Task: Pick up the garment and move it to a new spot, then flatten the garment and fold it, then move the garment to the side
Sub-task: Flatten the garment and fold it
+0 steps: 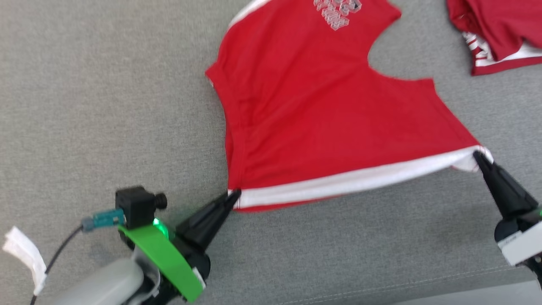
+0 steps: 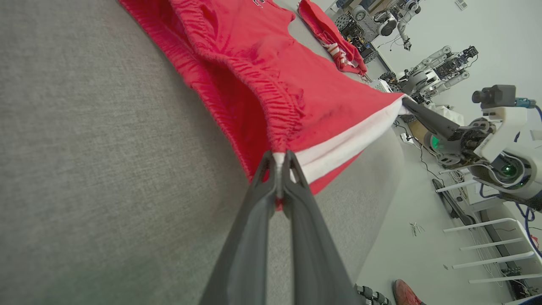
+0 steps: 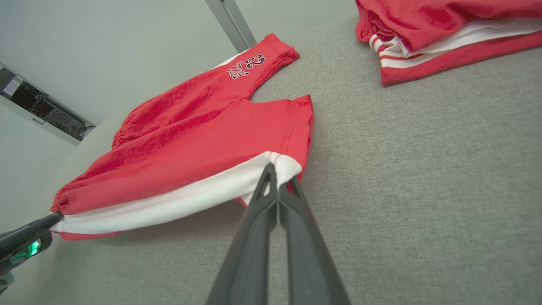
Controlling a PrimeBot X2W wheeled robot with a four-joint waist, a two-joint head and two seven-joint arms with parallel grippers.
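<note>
Red garment (image 1: 322,110) with a white-banded edge, lying spread on the grey surface (image 1: 84,106).
Left tool (image 1: 233,195) and right tool (image 1: 478,156) are each clenching one corner of the white band, stretching it straight between them; pale lettering is showing near the far end; another red garment (image 1: 499,34) is lying apart.

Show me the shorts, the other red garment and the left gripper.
shorts (image 1: 322,118): head view, middle of the red cloth.
other garment (image 1: 504,29): head view, its red cloth.
left gripper (image 1: 234,196): head view, fingertips at the white band.
</note>
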